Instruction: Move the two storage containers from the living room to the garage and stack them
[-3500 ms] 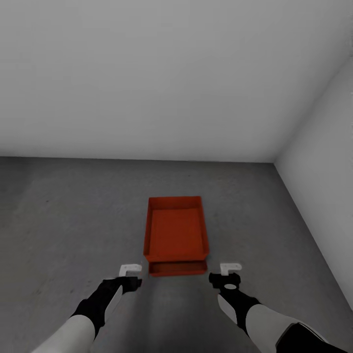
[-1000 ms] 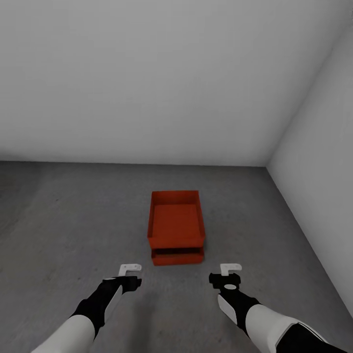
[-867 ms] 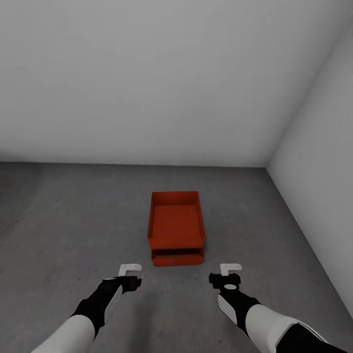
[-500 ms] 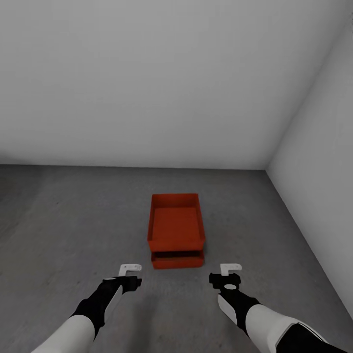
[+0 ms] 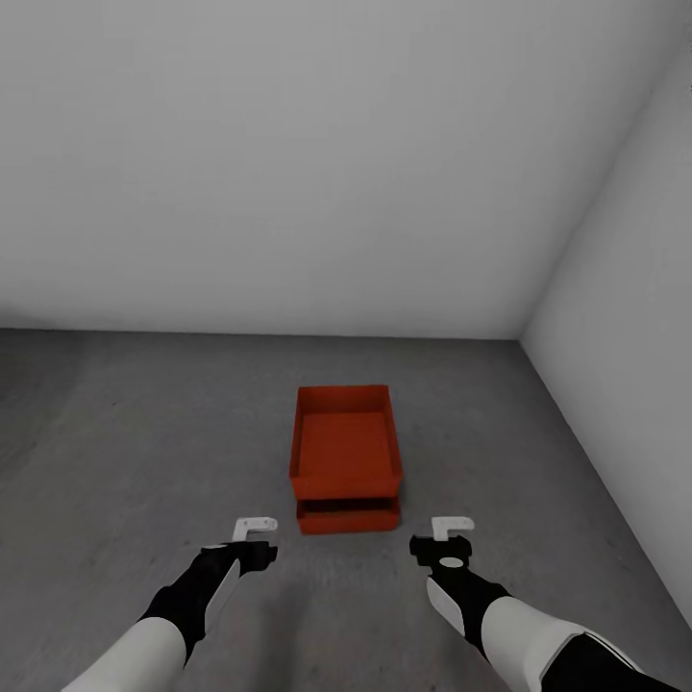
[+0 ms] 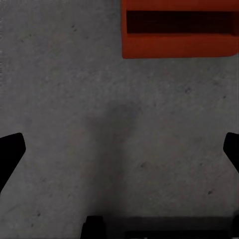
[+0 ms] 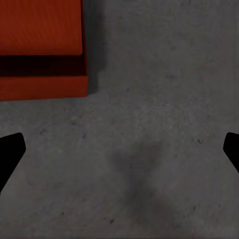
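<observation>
Two orange-red storage containers are stacked on the dark grey garage floor (image 5: pixel 115 461). The upper container (image 5: pixel 343 442) sits shifted toward the far wall, so the near end of the lower container (image 5: pixel 346 515) pokes out beneath it. My left gripper (image 5: pixel 257 538) hovers open over bare floor just left of the stack's near end, holding nothing. My right gripper (image 5: pixel 444 536) is open and empty to the stack's right. The lower container's near end (image 6: pixel 179 32) appears in the left wrist view, and the stack's corner (image 7: pixel 42 59) in the right wrist view.
A plain white back wall (image 5: pixel 288 173) stands beyond the stack and a white side wall (image 5: pixel 634 336) closes the right. Bare grey floor spreads wide to the left and in front of the containers.
The whole view has drawn back, so the stack looks smaller and farther away. Both arms keep the same pose, grippers still open and empty. The containers themselves have not shifted.
</observation>
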Robot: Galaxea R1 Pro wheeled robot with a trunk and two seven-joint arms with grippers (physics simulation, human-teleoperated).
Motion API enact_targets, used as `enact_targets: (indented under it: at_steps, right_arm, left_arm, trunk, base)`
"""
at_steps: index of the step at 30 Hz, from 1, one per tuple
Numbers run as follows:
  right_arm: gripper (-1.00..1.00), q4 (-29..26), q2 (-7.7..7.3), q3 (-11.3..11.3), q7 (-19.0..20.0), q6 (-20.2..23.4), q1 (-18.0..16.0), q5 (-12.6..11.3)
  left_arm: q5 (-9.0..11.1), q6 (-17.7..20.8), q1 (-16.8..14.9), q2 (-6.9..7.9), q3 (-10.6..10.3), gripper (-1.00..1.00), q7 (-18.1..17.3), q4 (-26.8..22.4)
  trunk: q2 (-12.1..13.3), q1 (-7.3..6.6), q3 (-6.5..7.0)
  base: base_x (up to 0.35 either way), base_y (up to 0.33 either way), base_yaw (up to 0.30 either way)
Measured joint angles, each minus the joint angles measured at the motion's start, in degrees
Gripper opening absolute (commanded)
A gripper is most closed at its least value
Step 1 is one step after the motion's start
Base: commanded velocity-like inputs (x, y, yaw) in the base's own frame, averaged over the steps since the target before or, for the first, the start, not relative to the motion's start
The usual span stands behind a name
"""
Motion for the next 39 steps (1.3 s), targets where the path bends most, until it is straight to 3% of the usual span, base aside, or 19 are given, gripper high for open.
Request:
enact_targets:
  at_steps: [39]
  right_arm:
    - [1.00, 0.00, 0.00, 0.00, 0.08, 0.00, 0.00, 0.00]
  left_arm:
    - [0.00, 0.00, 0.00, 0.07, 0.00, 1.00, 0.03, 0.00]
  trunk:
    - [0.00, 0.00, 3.47]
  base:
    - [0.000, 0.000, 0.000]
